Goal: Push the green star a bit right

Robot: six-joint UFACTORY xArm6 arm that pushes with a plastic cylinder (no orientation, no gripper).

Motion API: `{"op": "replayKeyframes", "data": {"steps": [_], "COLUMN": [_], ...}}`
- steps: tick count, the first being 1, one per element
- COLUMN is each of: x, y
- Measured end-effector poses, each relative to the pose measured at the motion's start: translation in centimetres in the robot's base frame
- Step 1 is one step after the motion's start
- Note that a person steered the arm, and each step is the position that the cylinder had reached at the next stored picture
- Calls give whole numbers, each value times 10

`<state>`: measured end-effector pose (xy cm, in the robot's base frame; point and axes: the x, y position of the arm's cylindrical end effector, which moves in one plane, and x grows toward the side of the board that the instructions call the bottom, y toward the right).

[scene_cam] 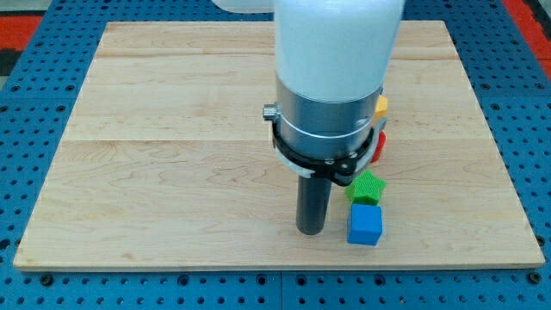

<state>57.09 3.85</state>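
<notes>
Nearest the view's bottom edge sat one blue cube point(365, 225), toward the board's bottom right corner. Just above it, touching or nearly so, lay one green star point(368, 187), just beside the arm's metal collar point(320, 138); its outline was clear enough to give a heading. One red block point(378, 145) and one yellow block point(380, 106) peeked out higher up, their shapes hidden: four blocks counted. My tip point(311, 231) stood on the board just left of the blue cube, below and left of the star, touching neither; being a plain rod, it had nothing to open or close. The wooden board point(172, 155) lay on a blue pegboard point(26, 95).
</notes>
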Motion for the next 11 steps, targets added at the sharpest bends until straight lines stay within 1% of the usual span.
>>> {"op": "replayKeyframes", "data": {"steps": [1,3,4,5,6,7,9,11], "x": [3,11,11,2,-12,-34,-47,-49], "y": [11,51,50,22,13,13,20,44]}}
